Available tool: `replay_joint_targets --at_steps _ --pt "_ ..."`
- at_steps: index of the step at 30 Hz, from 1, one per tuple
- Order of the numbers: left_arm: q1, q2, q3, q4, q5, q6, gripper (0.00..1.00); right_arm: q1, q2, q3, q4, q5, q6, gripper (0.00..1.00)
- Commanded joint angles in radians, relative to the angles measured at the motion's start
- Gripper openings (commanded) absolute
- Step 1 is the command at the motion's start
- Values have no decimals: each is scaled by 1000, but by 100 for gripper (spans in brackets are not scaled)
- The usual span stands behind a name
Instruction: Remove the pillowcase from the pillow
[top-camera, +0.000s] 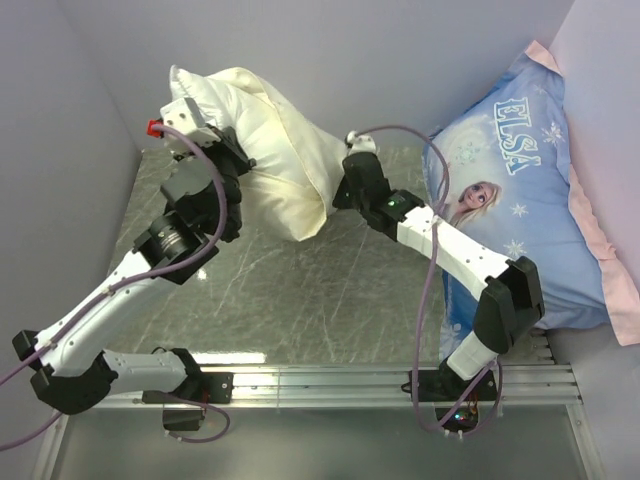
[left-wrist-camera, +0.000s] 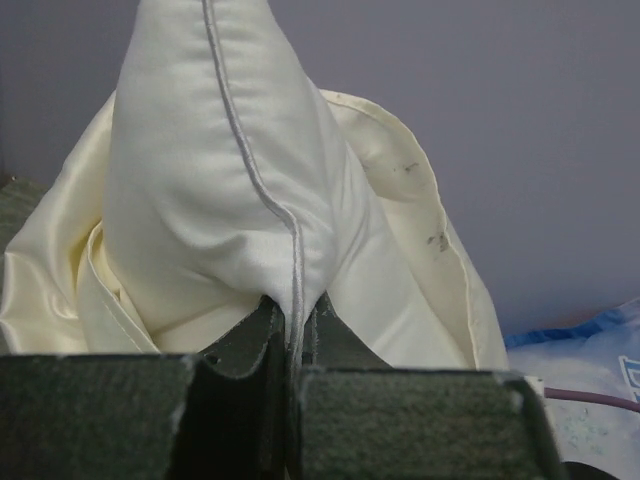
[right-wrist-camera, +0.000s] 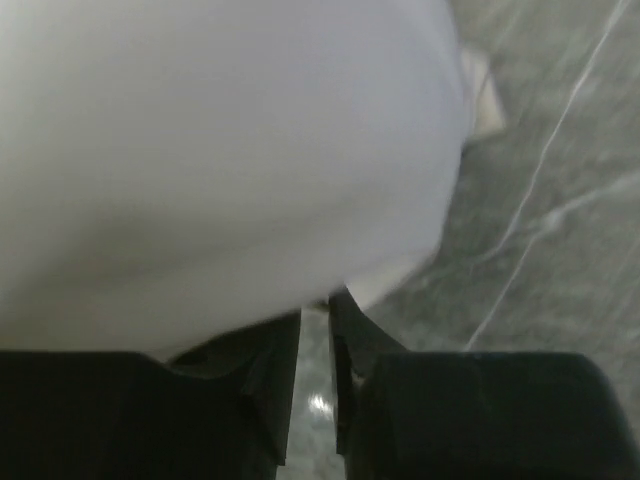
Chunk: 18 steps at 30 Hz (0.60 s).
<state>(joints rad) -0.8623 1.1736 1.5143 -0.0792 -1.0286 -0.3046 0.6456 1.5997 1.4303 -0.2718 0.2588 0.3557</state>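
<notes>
The white pillow (left-wrist-camera: 200, 180), with grey piping along its seam, is held up off the table. My left gripper (left-wrist-camera: 292, 305) is shut on its piped corner. The cream pillowcase (left-wrist-camera: 425, 250) hangs loosely around the pillow's lower part. In the top view the left gripper (top-camera: 213, 135) pinches the white corner (top-camera: 190, 90) at the back left, and the pillowcase (top-camera: 285, 170) sags down to the right. My right gripper (top-camera: 337, 195) is at the bundle's lower right end. Its jaws (right-wrist-camera: 318, 300) stand slightly apart with bare table between them, just under blurred pale fabric (right-wrist-camera: 220, 150).
A large blue Elsa-print pillow (top-camera: 520, 200) with a pink edge leans against the right wall, behind the right arm. The grey-green marbled table top (top-camera: 300, 290) lies below the bundle. A metal rail (top-camera: 350, 385) runs along the near edge. Walls close in the left and back sides.
</notes>
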Motion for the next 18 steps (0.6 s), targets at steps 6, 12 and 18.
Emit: replay_joint_targets --at_steps 6,12,18 --pt "-47 95 92 104 15 -74 1 -9 -332 -299 140 -256 207 58" --pt "-70 196 194 55 -85 -102 1 -7 -679 -484 164 -283 344 64" --pt "-110 253 236 108 -156 -76 0 81 -903 -594 155 -296 457 64"
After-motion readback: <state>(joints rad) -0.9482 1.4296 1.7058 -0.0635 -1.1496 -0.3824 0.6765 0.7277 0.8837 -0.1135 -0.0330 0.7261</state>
